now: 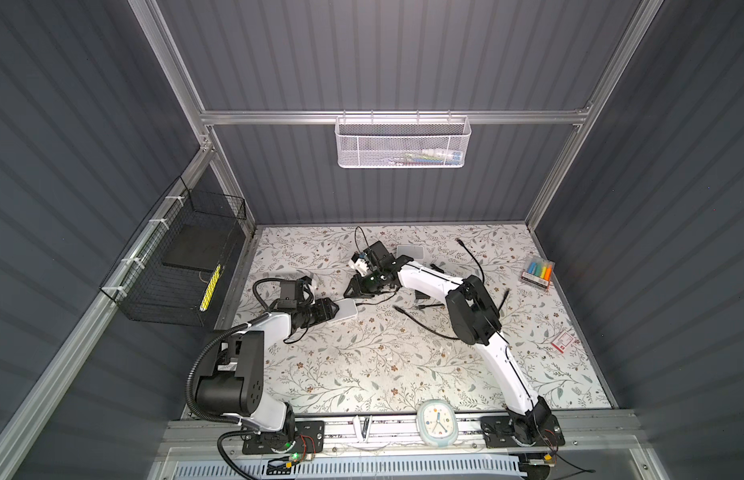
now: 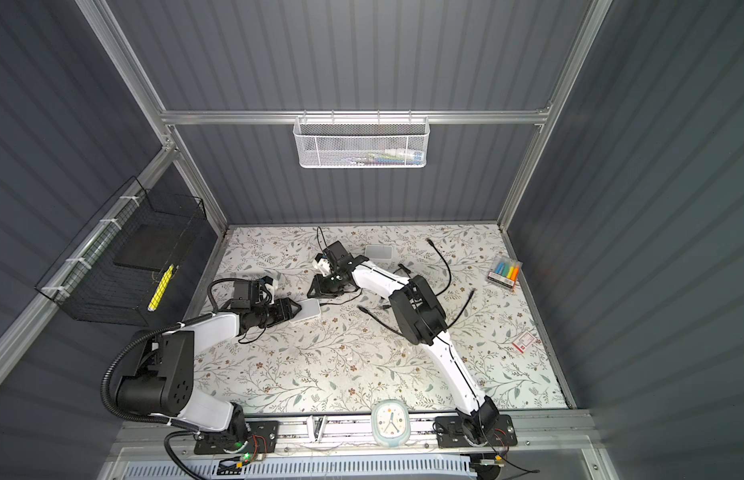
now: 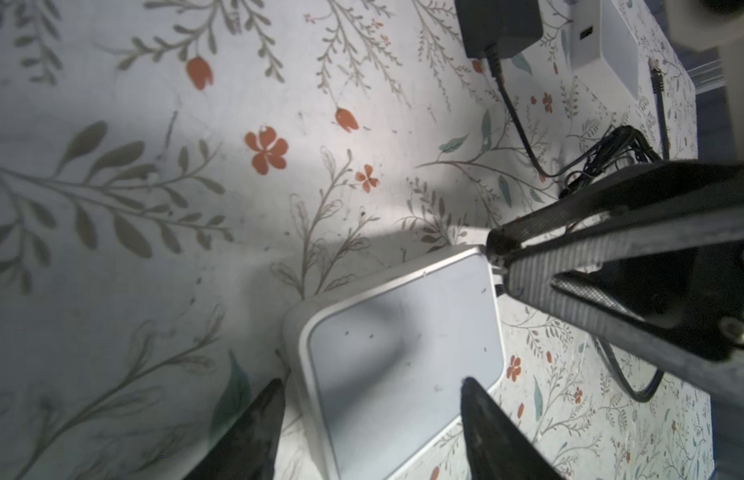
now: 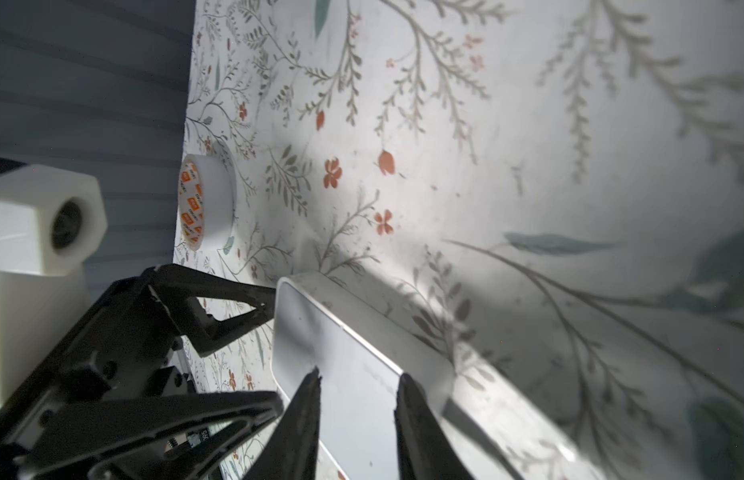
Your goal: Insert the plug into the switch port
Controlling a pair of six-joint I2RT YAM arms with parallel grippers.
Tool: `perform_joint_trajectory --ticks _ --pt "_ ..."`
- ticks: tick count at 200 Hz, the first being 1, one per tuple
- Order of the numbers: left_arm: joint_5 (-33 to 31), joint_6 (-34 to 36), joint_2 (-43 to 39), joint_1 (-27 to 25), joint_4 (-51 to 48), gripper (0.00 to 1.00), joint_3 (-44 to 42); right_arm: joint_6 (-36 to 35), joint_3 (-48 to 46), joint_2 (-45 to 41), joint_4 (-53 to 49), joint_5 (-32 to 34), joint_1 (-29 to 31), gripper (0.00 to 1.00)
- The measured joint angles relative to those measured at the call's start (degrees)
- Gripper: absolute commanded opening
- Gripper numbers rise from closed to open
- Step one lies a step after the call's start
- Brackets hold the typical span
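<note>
Left arm: reaching low over the counter (image 1: 362, 374) from its base, its forearm lying nearly level and pointing at the switch (image 1: 346, 309).
Left end effector (image 3: 370, 380): straddling the end of the switch nearest its own arm, one finger lying against each side, pinching the switch across its width.
Right arm: crossing the middle with its elbow raised, its wrist tipping down toward the switch's far corner.
Right end effector (image 4: 359, 374): fingers standing partly apart over the switch's top; I cannot tell whether anything is sitting between them.
Plug: not showing clearly. A thin black cord (image 3: 521, 133) from the adapter (image 3: 503, 29) is running under the right end effector toward the switch, its tip hidden by the fingers.
Around: a second white box (image 1: 409, 251) is lying well beyond the switch. A loose black cable (image 1: 397, 308) is trailing to the right of the switch, under the right arm. A tape roll (image 4: 208, 203) is sitting apart from the switch by the wall. A marker pack (image 1: 537, 271) and a card (image 1: 563, 341) are lying far to the right of the switch.
In the way: the right end effector is covering the switch's far edge.
</note>
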Motion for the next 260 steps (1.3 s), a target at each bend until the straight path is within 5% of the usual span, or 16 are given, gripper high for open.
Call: perform_joint_trajectory --ticks 50,103,167,260 --pt "-1.4 -0.6 -1.9 0.7 -0.2 0.67 -0.5 -4.3 -1.6 -3.1 -4.8 2.4 -0.7 0.42" --pt "-2.4 -0.6 -4.7 0.7 -2.6 0.68 0.9 -9.6 -10.2 -17.4 -9.5 17.0 -10.1 0.5" --pt "-3.7 -0.1 -8.0 0.8 -5.8 0.68 2.5 -10.1 -11.4 -11.8 -9.8 22.3 -15.8 0.52" --pt "-4.6 0.5 -9.0 1.0 -7.8 0.67 2.8 -3.3 -5.6 -5.1 -6.1 13.4 -10.2 0.21"
